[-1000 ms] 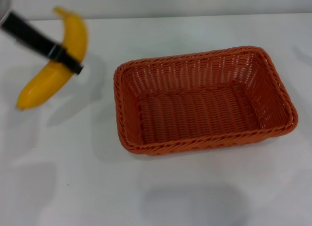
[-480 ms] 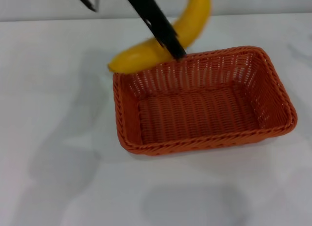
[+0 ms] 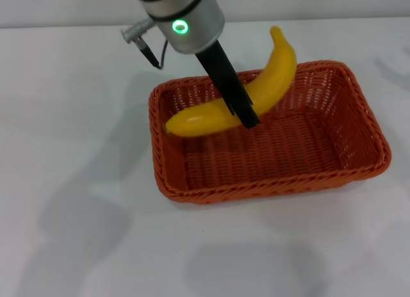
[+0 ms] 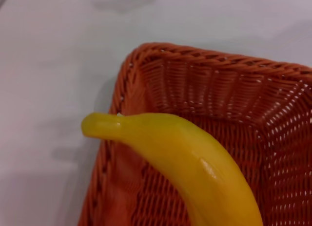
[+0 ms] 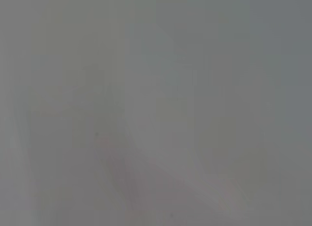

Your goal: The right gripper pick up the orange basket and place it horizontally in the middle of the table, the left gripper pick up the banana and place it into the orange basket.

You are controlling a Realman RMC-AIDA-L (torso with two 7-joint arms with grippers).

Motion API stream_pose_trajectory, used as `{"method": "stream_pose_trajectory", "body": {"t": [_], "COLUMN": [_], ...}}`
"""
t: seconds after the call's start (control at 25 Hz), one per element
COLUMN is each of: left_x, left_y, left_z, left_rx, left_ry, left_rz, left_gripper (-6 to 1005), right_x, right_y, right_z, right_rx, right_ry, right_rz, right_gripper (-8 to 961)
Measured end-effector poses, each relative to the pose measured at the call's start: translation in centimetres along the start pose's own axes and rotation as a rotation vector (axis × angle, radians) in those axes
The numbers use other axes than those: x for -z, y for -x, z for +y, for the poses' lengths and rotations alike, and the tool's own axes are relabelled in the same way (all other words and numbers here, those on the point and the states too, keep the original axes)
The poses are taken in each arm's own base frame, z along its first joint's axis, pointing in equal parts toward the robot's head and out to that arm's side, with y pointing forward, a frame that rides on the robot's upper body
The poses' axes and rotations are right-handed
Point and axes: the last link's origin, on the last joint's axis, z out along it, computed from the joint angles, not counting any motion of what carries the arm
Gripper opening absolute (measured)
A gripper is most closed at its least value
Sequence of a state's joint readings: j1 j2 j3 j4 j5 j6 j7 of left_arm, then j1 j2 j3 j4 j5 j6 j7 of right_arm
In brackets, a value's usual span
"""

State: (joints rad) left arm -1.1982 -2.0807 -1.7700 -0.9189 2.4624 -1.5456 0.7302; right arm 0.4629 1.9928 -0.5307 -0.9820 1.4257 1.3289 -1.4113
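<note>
left gripper point(image 3: 248, 115): your fingers are clamped on the banana's point(image 3: 256, 95) middle
banana: tilted, hanging above the orange basket point(image 3: 368, 127) interior
orange basket: sits lengthwise on the table point(image 3: 77, 201)

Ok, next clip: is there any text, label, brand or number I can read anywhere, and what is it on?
None. The banana, the basket, the table and the left end effector holding the banana over the basket carry no readable writing; the wrist shows only a green light. The right wrist view shows nothing legible.
</note>
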Motion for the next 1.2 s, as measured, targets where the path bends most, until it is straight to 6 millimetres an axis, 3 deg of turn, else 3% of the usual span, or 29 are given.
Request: {"method": "stream_pose_trajectory", "body": {"t": [0.32,0.52,0.6,0.64,0.96,1.2], "left_x": [-0.5,-0.4,0.1,0.3,3.7,6.0], "left_y": [0.0,1.0,2.1,2.7,9.5,16.6], "left_z": [0.1,-0.1,-0.4,-0.6,-1.4,-0.8], "left_rx": [-0.004,0.007,0.022,0.032,0.129,0.223], "left_ry": [0.006,-0.006,-0.033,-0.050,-0.233,-0.326], "left_rz": [0.041,0.075,0.126,0.150,0.480,0.770], "left_gripper": [635,666,793,856,888,888], "right_x": [0.0,0.0,0.0,0.0,0.0,0.0], "right_y": [-0.3,-0.3,-0.4,-0.4,-1.6,-3.2], "right_z": [0.1,0.1,0.0,0.0,-0.4,-0.5], "right_rx": [-0.002,0.002,0.012,0.016,0.081,0.119], "right_ry": [0.002,-0.003,-0.006,-0.006,-0.024,-0.028], "right_rz": [0.007,0.008,0.007,0.007,0.009,0.009], "right_gripper": [869,870,870,870,869,869]}}
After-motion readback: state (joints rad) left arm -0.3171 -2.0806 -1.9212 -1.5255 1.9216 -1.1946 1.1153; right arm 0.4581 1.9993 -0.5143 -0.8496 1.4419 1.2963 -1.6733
